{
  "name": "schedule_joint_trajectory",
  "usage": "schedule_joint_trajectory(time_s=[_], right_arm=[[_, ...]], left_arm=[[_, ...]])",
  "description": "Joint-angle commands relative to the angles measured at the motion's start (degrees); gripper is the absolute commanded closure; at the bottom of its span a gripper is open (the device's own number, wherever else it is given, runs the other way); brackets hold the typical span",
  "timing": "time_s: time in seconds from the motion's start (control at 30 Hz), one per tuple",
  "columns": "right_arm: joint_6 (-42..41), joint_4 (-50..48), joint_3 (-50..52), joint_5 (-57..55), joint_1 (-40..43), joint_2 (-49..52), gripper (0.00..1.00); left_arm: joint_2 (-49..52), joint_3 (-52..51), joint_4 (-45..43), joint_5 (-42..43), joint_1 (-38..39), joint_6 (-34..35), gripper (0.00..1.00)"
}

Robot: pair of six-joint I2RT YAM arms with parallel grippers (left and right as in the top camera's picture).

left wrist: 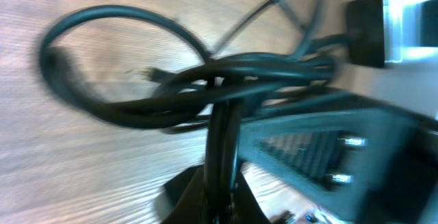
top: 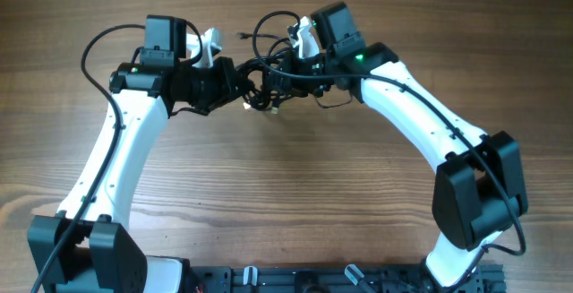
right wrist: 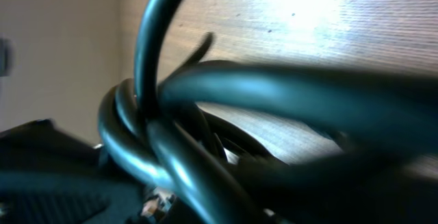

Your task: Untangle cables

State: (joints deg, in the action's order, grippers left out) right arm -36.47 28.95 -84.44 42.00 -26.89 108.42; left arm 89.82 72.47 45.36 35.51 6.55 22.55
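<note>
The cables (top: 264,85) form a knotted black bundle at the far middle of the table, between both grippers. One loop (top: 269,26) arcs away behind it, ending in a small plug (top: 240,36). My left gripper (top: 235,82) meets the bundle from the left. In the left wrist view its fingers (left wrist: 220,200) are shut on strands that run up into the knot (left wrist: 226,80). My right gripper (top: 288,67) reaches the bundle from the right. Blurred cables (right wrist: 205,114) fill the right wrist view and hide its jaws, which are shut on them.
The wooden table (top: 286,176) stretches toward me between the two white arms. The left arm's own thick wire (top: 94,51) loops out at the far left. A black rail (top: 313,280) runs along the front edge between the arm bases.
</note>
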Motion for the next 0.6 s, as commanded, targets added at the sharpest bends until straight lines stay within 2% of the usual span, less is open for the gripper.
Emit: schedule_joint_trajectory(time_s=[0.0, 0.23, 0.5, 0.57], right_arm=[[2.38, -1.11, -0.2, 11.32, 5.6, -3.37, 0.96], [-5.86, -13.33, -0.2, 27.12, 10.21, -3.54, 0.96], [-19.08, -31.23, -0.2, 38.03, 11.23, -3.54, 0.96], [-19.52, -33.7, -0.2, 39.43, 12.35, -3.54, 0.96]], left_arm=[[-0.57, 0.72, 4.02, -15.28, -0.44, -1.44, 0.96], [-0.57, 0.61, 8.04, -16.06, -0.26, -5.73, 0.96], [-0.57, 0.61, 9.22, -16.11, -0.26, -7.43, 0.96], [-0.57, 0.61, 9.22, -16.11, -0.26, -7.45, 0.96]])
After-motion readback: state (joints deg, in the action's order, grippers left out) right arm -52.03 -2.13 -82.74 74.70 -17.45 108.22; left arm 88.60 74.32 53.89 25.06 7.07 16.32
